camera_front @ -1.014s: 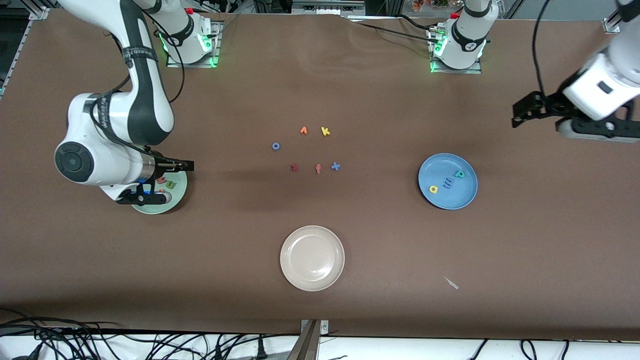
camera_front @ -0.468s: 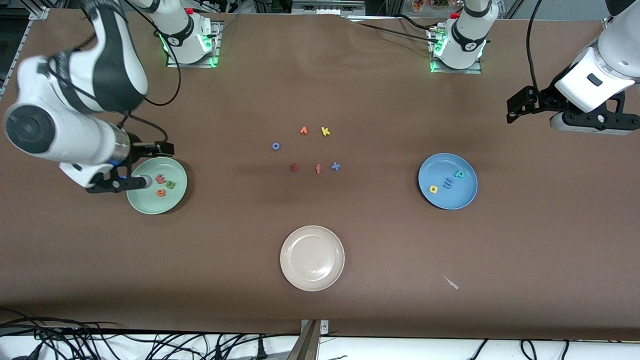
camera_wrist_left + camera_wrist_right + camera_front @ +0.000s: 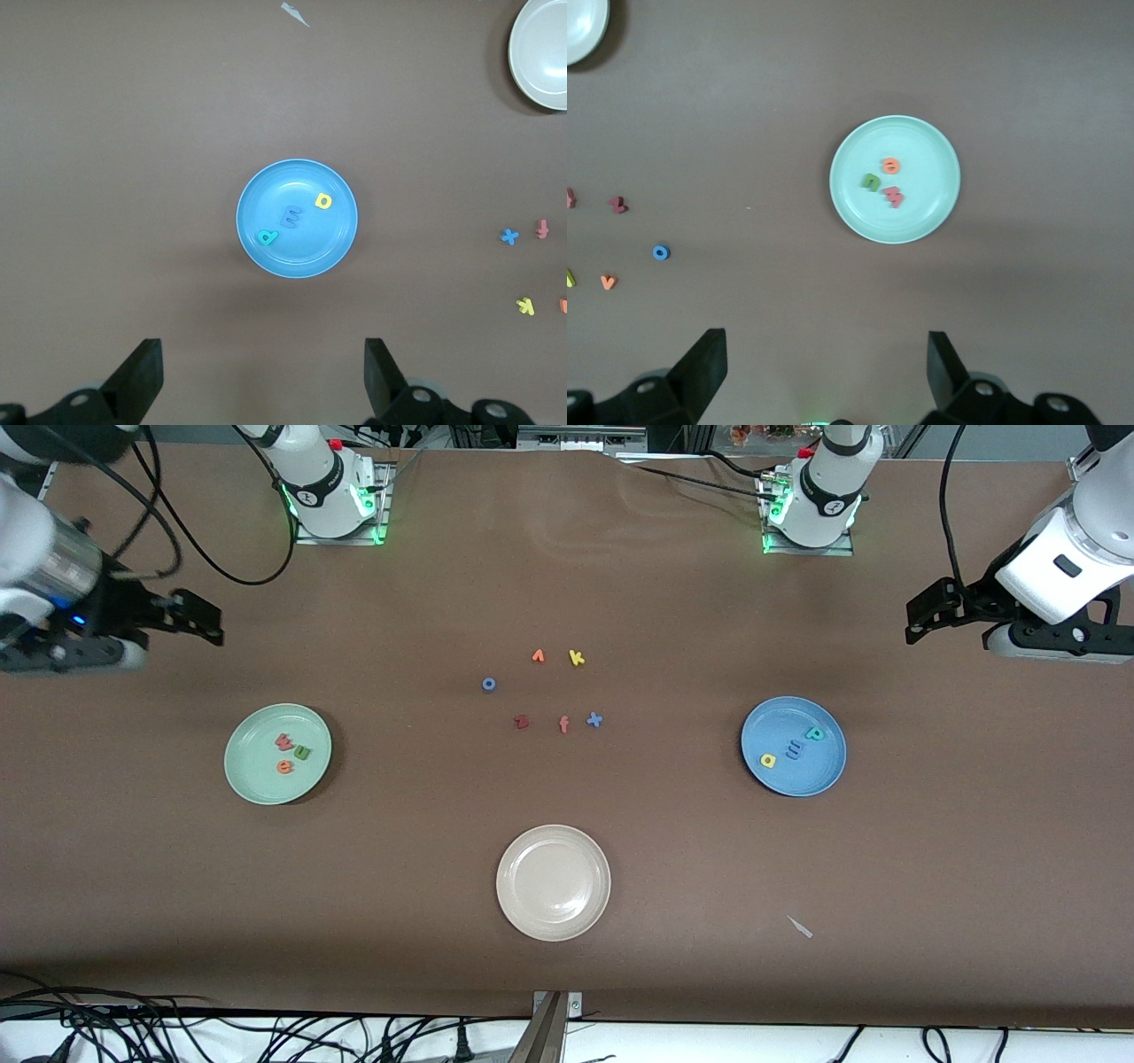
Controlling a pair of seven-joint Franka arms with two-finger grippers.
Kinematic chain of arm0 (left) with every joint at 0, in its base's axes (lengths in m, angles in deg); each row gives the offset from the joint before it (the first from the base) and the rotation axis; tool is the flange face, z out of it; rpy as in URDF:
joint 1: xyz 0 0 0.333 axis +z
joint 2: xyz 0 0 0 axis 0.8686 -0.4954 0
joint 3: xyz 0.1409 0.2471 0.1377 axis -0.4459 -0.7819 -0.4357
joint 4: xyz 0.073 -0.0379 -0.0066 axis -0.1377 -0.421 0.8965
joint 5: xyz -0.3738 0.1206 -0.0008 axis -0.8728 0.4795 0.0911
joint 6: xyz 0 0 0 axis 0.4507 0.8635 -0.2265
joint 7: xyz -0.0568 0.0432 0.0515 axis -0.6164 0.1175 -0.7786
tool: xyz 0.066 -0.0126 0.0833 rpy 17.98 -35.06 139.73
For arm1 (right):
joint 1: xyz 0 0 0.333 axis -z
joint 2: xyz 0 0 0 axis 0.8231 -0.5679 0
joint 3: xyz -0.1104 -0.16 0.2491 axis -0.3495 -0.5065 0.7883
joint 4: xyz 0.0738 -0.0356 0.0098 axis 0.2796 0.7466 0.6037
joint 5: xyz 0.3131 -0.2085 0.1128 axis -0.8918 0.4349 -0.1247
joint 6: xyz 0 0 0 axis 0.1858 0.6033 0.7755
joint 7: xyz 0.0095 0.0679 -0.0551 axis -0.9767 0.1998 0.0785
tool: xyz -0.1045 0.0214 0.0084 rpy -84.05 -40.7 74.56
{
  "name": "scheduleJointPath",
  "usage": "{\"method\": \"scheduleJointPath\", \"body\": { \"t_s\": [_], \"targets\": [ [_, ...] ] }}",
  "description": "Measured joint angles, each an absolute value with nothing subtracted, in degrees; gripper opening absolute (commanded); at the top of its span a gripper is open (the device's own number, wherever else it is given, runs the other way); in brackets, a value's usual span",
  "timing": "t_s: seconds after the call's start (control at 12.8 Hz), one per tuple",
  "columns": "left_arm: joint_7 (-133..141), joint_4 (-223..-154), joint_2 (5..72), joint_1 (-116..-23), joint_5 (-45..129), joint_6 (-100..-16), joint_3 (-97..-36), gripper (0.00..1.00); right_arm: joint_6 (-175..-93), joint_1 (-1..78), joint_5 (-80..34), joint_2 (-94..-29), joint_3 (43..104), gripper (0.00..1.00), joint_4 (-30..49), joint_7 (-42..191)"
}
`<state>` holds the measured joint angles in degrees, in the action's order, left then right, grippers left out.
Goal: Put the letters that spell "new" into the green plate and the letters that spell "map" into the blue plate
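Observation:
The green plate [image 3: 257, 779] lies toward the right arm's end of the table. It holds the pinkish-red "w" [image 3: 284, 740], the olive "n" [image 3: 302, 753] and the orange "e" [image 3: 283, 767]. The blue plate [image 3: 802, 778] lies toward the left arm's end and holds the teal "p" [image 3: 813, 733], the blue "m" [image 3: 793, 750] and the yellow "a" [image 3: 768, 760]. My right gripper [image 3: 824, 367] hangs open and empty over bare table at its end, clear of the green plate [image 3: 921, 217]. My left gripper [image 3: 263, 376] hangs open and empty over bare table, clear of the blue plate [image 3: 306, 255].
A beige plate [image 3: 532, 912] with nothing on it sits near the front camera at mid-table. Loose letters lie in the middle: an orange one [image 3: 538, 656], yellow "k" [image 3: 577, 658], blue "o" [image 3: 488, 684], dark red "z" [image 3: 521, 722], salmon "f" [image 3: 563, 724], blue "x" [image 3: 594, 720]. A white scrap [image 3: 800, 926] lies nearby.
My right gripper has risen off the green plate and swung out toward its end of the table, leaving the three letters in the plate. The left arm has barely shifted.

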<state>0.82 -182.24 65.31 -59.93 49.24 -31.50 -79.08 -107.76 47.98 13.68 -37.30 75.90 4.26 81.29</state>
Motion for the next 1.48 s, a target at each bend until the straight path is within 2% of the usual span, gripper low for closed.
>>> {"method": "scheduleJointPath", "body": {
  "t_s": [0.23,1.48],
  "targets": [
    [0.8,-182.2,65.3,-59.4,49.2,-31.5,-79.1,1.00,-107.8,48.7,13.7,-35.5,74.9,1.00,5.5,81.2],
    [0.8,-182.1,65.2,-59.4,49.2,-31.4,-79.1,1.00,-109.5,48.6,14.0,-37.8,73.3,1.00,6.5,79.4]
  ]
}}
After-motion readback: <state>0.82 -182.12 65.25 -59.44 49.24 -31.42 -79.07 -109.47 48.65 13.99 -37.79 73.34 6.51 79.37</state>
